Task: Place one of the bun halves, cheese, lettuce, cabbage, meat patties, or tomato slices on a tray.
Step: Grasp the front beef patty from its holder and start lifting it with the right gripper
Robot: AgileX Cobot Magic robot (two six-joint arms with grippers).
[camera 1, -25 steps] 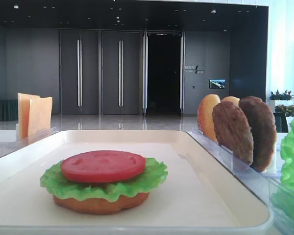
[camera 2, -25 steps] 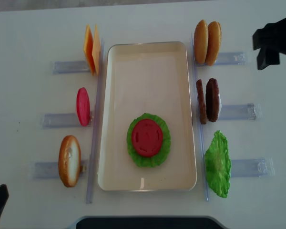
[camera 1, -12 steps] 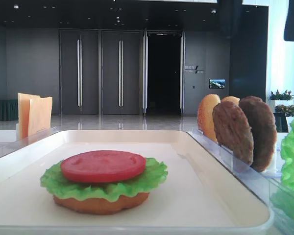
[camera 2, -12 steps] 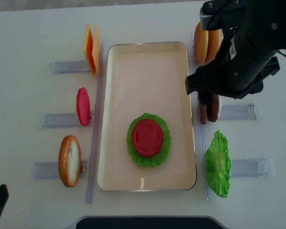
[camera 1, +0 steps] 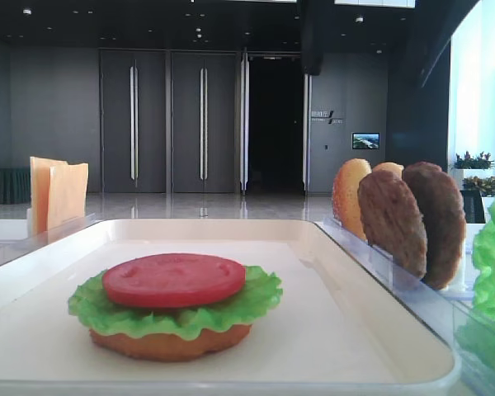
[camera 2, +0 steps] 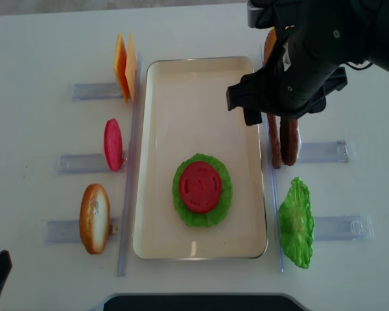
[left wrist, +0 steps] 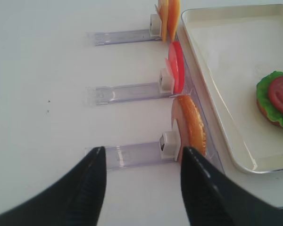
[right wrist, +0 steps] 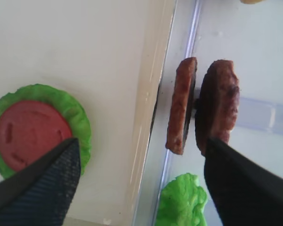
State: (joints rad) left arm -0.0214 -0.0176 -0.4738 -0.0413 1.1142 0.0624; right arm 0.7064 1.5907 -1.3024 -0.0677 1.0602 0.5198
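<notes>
On the cream tray (camera 2: 201,84) lies a stack of bun half, lettuce and tomato slice (camera 2: 199,186). Two meat patties (right wrist: 181,106) stand on edge in a clear rack just right of the tray rim. My right gripper (right wrist: 141,143) hangs open and empty above that rim, one finger over the stack and the other over the outer patty (right wrist: 219,106). The right arm (camera 2: 305,58) hides the upper patty ends and most of the bun halves behind. My left gripper (left wrist: 144,153) is open and empty near a standing bun half (left wrist: 191,127). Cabbage is out of view.
Clear slotted racks flank the tray. On the left stand cheese (camera 2: 124,65), a tomato slice (camera 2: 113,144) and a bun half (camera 2: 94,218). On the right a lettuce leaf (camera 2: 296,222) stands below the patties. White table lies all round.
The right arm has swung in from the far right edge and leftward, now over the patties and the tray's right rim. Its jaws stayed open. Nothing else moved.
</notes>
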